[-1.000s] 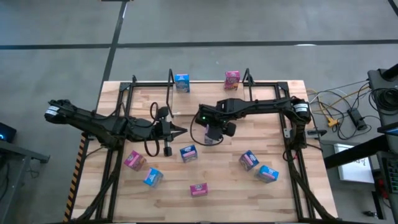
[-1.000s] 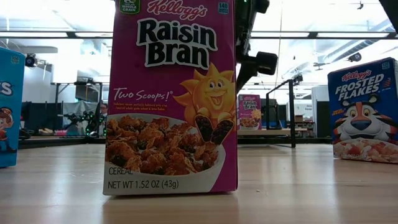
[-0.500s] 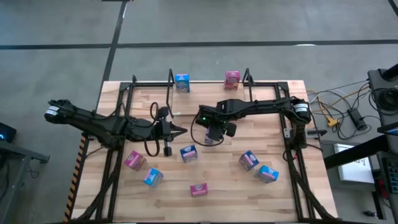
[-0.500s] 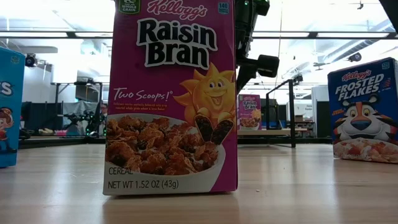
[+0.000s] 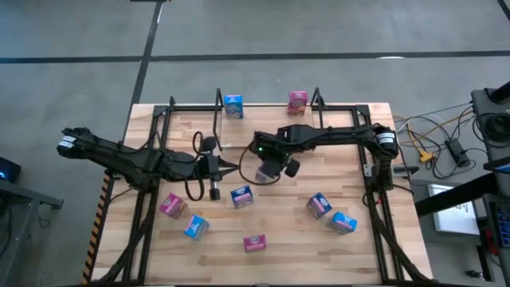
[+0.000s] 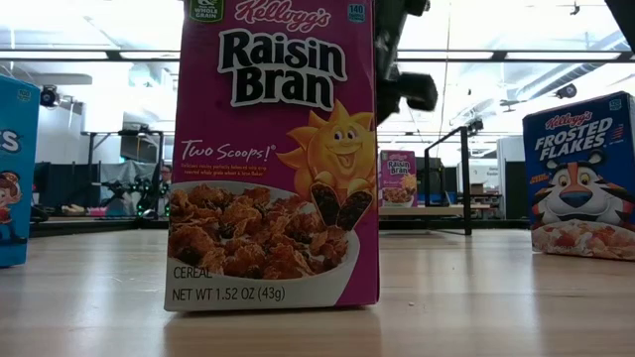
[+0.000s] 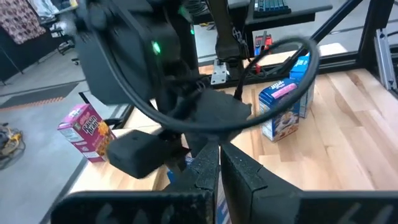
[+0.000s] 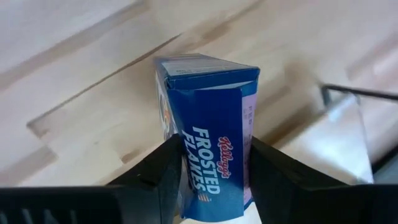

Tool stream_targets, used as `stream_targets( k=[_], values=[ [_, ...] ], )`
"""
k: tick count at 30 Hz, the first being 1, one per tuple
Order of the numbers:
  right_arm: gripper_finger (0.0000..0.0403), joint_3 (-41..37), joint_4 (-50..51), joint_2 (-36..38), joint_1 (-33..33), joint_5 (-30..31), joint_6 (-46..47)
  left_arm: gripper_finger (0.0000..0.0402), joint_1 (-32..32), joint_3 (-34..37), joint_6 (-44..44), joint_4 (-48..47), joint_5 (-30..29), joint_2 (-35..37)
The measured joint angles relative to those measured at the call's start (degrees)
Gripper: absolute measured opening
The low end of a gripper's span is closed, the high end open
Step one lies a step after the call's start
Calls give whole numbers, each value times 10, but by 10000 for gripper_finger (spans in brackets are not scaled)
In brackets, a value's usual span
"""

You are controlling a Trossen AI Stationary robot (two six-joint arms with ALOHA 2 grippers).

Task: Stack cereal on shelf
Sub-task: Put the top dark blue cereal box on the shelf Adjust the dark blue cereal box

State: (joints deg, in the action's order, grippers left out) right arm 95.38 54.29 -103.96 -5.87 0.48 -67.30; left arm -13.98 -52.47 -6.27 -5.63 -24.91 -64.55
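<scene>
The right claw (image 8: 211, 177) grips a blue Frosted Flakes box (image 8: 208, 124) between its two fingers (image 8: 158, 171), above the counter (image 5: 319, 247) near its centre; in the high view the right claw (image 5: 268, 169) hangs there; the left claw (image 5: 231, 167) sits at nine o'clock of it, pinched fully together and holding nothing; other cereal boxes lie scattered toward six o'clock, including a Raisin Bran box (image 6: 273, 154) standing upright; two boxes stand at twelve o'clock by the shelf posts (image 5: 218, 100).
</scene>
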Motion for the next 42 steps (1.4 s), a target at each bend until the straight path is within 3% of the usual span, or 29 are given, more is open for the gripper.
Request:
stream_targets(
  k=[5, 10, 14, 19, 25, 33, 42],
  values=[
    [161, 58, 22, 2, 0, 25, 96, 0, 1, -3, -23, 2, -9, 5],
    [157, 120, 26, 2, 0, 134, 245, 0, 1, -3, -29, 3, -40, 14],
    [151, 167, 25, 2, -18, 186, 294, 0, 1, -3, -39, 5, -79, 17],
    [146, 208, 27, 2, -52, 187, 303, 0, 1, -3, -49, 5, -134, 17],
    [145, 209, 29, 1, -111, 180, 315, 0, 1, -3, -55, 5, -135, 18],
    [148, 204, 54, -40, -174, 109, 352, 0, 1, -3, -63, 4, -135, 18],
    [161, 216, 74, -95, -195, 119, 347, 0, 1, -4, -63, 3, -135, 18]
  ],
)
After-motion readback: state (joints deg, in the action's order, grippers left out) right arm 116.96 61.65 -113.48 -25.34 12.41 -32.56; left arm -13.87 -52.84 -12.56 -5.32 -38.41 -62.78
